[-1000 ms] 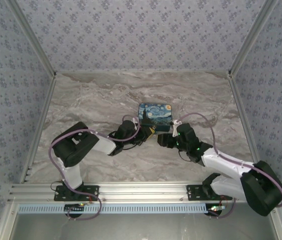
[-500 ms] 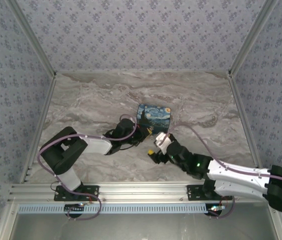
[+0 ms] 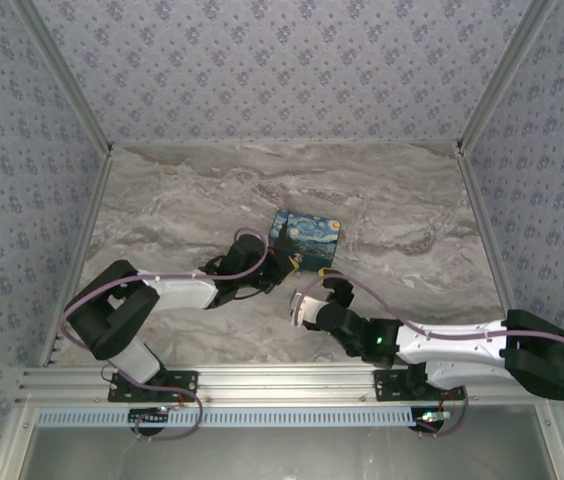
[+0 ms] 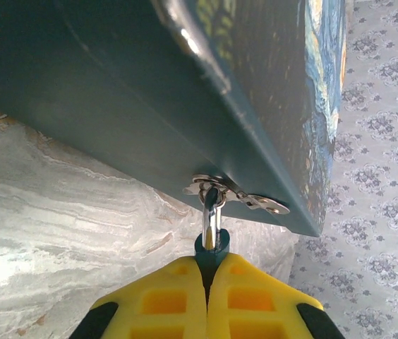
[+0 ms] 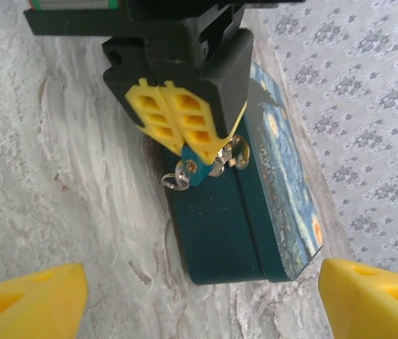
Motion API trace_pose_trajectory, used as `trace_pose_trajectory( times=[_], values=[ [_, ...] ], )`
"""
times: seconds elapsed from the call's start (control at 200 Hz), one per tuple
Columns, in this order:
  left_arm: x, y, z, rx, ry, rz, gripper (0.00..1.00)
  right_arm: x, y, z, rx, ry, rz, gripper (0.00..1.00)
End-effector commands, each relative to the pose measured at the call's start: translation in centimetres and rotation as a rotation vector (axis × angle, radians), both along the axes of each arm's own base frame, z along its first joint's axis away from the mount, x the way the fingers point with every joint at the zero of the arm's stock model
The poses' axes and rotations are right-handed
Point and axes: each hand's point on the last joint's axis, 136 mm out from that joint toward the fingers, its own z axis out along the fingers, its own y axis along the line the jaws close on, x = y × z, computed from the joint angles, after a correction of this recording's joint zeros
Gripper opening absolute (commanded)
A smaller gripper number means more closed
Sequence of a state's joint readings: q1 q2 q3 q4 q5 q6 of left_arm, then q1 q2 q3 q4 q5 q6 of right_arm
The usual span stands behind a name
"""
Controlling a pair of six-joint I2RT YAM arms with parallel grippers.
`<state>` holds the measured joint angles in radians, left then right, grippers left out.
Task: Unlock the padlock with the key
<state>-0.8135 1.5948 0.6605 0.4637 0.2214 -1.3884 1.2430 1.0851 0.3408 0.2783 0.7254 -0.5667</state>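
Left gripper (image 4: 208, 267) clamping shut on teal padlock (image 4: 209, 247), its shackle (image 4: 212, 212) hanging through hasp (image 4: 236, 196) of Starry Night box (image 5: 255, 205). Key (image 5: 176, 176) sticking out of padlock's free end. Right gripper (image 3: 312, 297) hovering near box front, jaws gaping wide, gripping nothing, over marble table (image 3: 182, 220).

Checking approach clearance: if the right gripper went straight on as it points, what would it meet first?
Probably the box, its near end; the padlock in the left gripper lies beyond. Depth is unclear.
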Motion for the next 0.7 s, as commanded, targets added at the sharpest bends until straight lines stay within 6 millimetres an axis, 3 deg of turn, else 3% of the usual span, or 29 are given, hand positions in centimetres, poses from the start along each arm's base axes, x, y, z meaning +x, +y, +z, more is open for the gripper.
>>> trace_pose_trajectory(
  times=[0.0,0.215,0.695],
  values=[
    [0.6,-0.9,3.2,-0.065,-0.045,-0.013,0.05,0.5,0.3,0.9,0.078,-0.023,0.01,0.83],
    [0.7,-1.2,3.8,-0.089,-0.042,-0.014,0.05,1.3,-0.2,1.1,0.185,0.033,0.005,0.69],
    [0.7,-1.5,3.9,-0.097,-0.032,-0.015,0.05,2.5,1.5,-0.2,0.162,0.06,0.016,0.61]
  ],
)
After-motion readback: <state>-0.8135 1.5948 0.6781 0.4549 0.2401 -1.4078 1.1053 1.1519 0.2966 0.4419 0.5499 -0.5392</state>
